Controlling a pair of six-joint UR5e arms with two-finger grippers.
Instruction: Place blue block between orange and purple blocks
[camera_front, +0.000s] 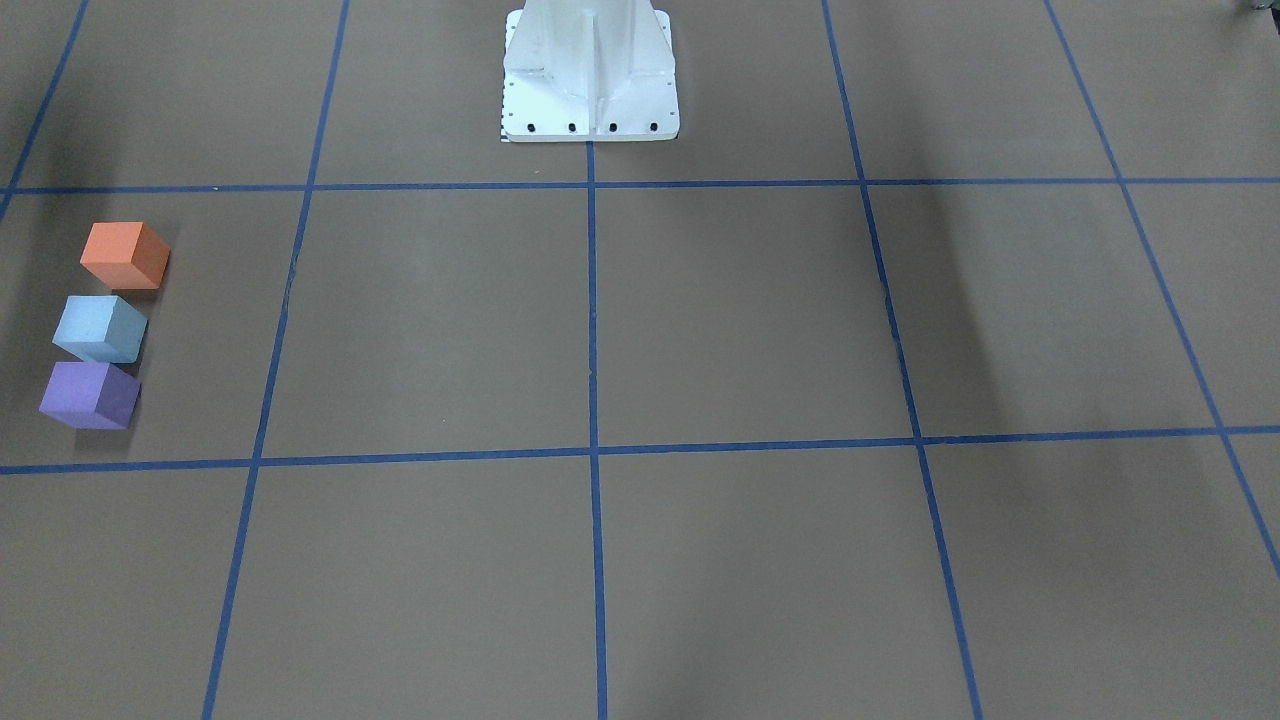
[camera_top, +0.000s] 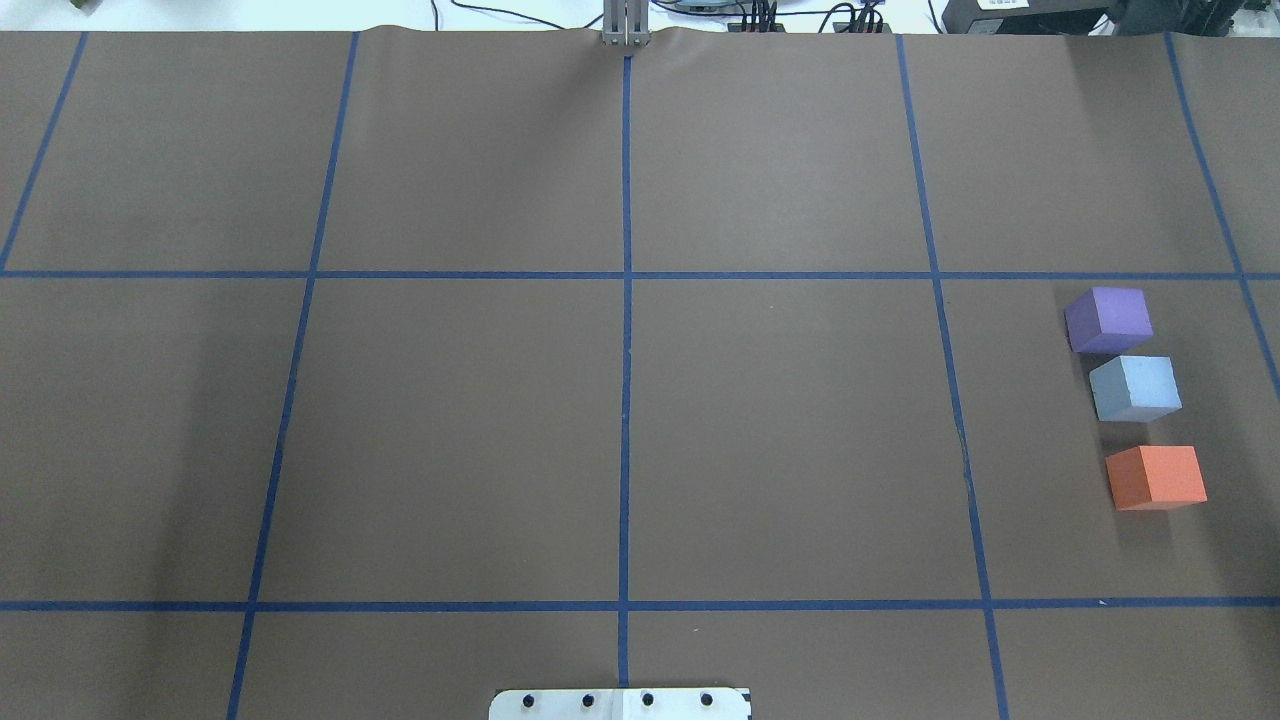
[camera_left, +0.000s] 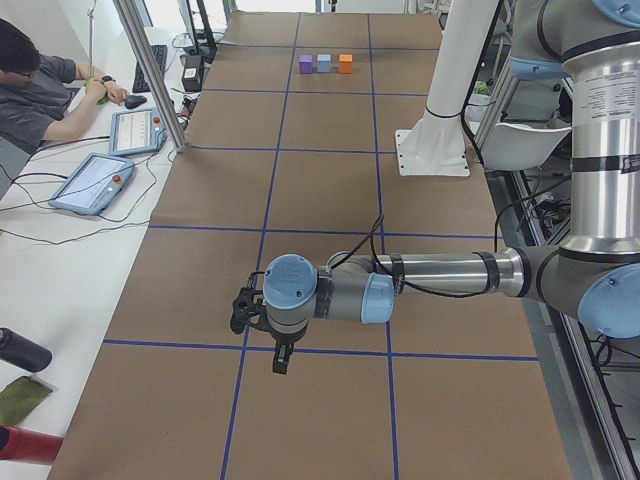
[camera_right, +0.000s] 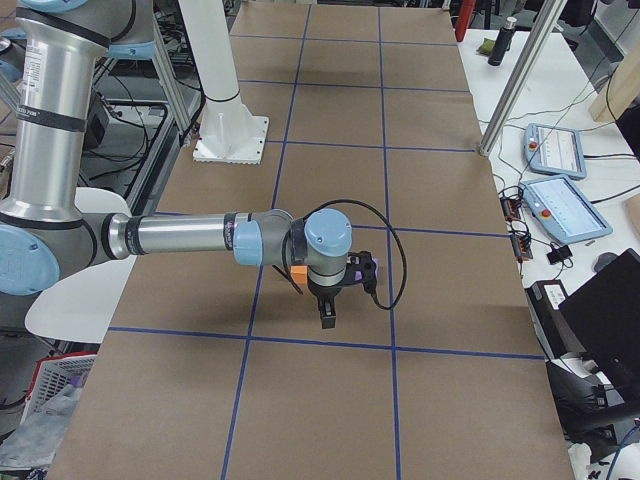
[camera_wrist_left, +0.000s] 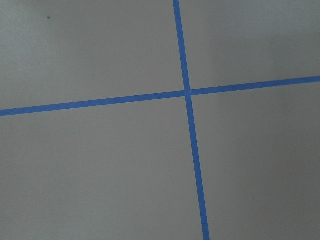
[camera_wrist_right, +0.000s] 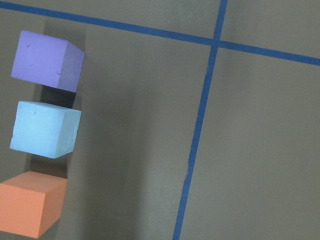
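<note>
The blue block (camera_top: 1135, 388) rests on the brown table in a row between the purple block (camera_top: 1108, 320) and the orange block (camera_top: 1155, 477), close to the purple one. The same row shows in the front view, with orange (camera_front: 125, 255), blue (camera_front: 100, 328) and purple (camera_front: 90, 395), and in the right wrist view (camera_wrist_right: 45, 129). My right gripper (camera_right: 327, 312) hangs above the table by these blocks; only the right side view shows it, so I cannot tell whether it is open or shut. My left gripper (camera_left: 280, 358) hangs over bare table far from the blocks; I cannot tell its state either.
The white robot pedestal (camera_front: 590, 75) stands at the table's middle back. Blue tape lines (camera_top: 626, 400) divide the brown cover into squares. An operator (camera_left: 40, 90) and tablets (camera_left: 95, 180) are at a side bench beyond the table's far edge.
</note>
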